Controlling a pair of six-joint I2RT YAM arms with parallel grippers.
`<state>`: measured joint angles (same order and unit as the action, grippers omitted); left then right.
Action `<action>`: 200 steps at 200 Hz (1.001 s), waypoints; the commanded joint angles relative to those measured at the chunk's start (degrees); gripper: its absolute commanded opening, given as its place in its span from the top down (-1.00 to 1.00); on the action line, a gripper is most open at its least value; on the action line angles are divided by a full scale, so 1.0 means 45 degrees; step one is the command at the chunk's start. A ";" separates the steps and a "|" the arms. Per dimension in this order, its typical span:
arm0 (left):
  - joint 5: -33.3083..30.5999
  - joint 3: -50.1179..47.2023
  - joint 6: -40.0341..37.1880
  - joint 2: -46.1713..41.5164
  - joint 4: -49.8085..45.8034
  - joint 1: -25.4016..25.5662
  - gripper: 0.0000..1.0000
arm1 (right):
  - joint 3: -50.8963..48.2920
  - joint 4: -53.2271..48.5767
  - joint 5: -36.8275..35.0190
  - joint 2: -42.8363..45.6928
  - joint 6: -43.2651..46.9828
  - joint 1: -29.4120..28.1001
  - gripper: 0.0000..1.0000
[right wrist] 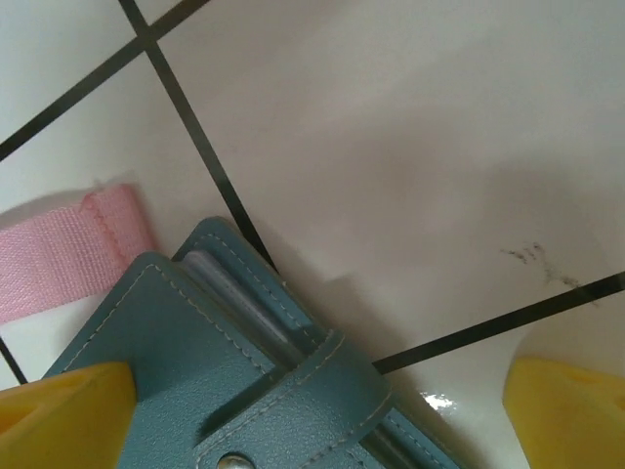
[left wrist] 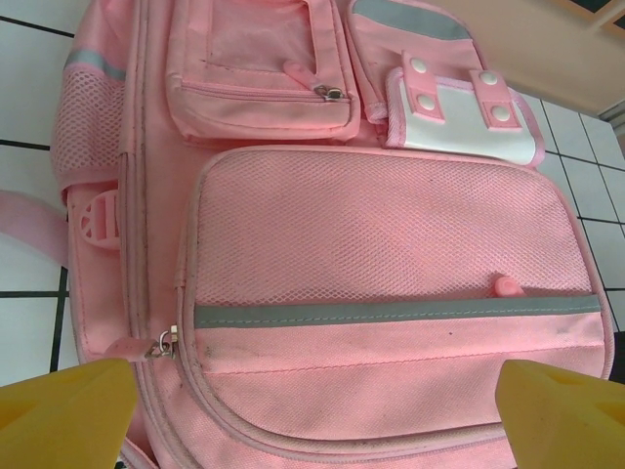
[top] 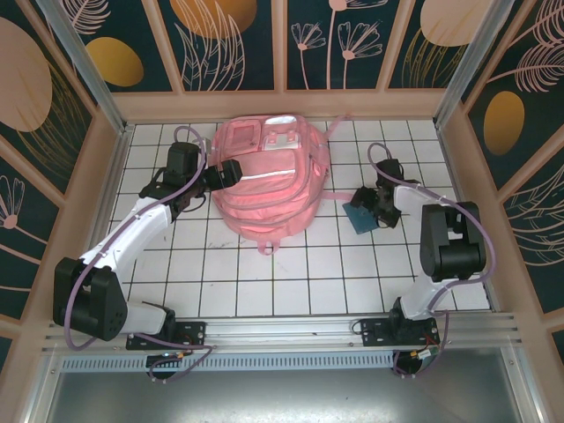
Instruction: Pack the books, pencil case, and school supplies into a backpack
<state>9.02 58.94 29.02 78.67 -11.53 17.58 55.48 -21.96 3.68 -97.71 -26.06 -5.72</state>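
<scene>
At the back middle of the white tile table [top: 291, 273] I see the backpack [top: 264, 194] lying flat, front side up, big & pink. My left gripper [top: 229, 172] is at the bag's left edge. On the left wrist cam its yellow fingers [left wrist: 68, 410] are spread wide w/ just the bag below them: mesh pocket [left wrist: 391, 225], grey strip [left wrist: 391, 311] & a zip pull [left wrist: 168, 340] near one finger. So the left one is loose, holding nothing. Off to the right of the bag, a bit apart from it, a notebook lies flat on the tiles. It is blue. My right gripper [top: 379, 210] is just over it. On the right wrist cam the notebook has stitched edges & a snap button [right wrist: 231, 461], & a pink strap [right wrist: 59, 264] ends right by its corner. One yellow finger is over the notebook, the other over bare tile, so the jaws are wide apart & not squeezing it
</scene>
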 commanded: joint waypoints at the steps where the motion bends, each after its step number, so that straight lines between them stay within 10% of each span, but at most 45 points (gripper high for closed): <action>1: 0.0019 0.0120 0.0118 0.0018 0.0244 0.0038 -0.89 | 0.0178 -0.0162 0.0864 -0.0062 0.0553 -0.0106 -0.97; 108: 0.0116 0.0086 -0.0042 0.0654 0.0471 0.0038 -0.90 | -0.1838 0.0516 0.2821 0.1875 -0.1045 -0.2148 -0.53; 200: 0.0135 -0.0081 0.0011 0.0266 0.0472 0.0029 -0.91 | -0.1415 0.1566 0.1430 0.1820 -0.2424 -0.0024 -0.25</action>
<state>8.82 58.94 28.97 81.17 -10.50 17.58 48.25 -18.81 9.06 -89.12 -35.09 -8.23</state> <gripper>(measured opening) 0.953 0.624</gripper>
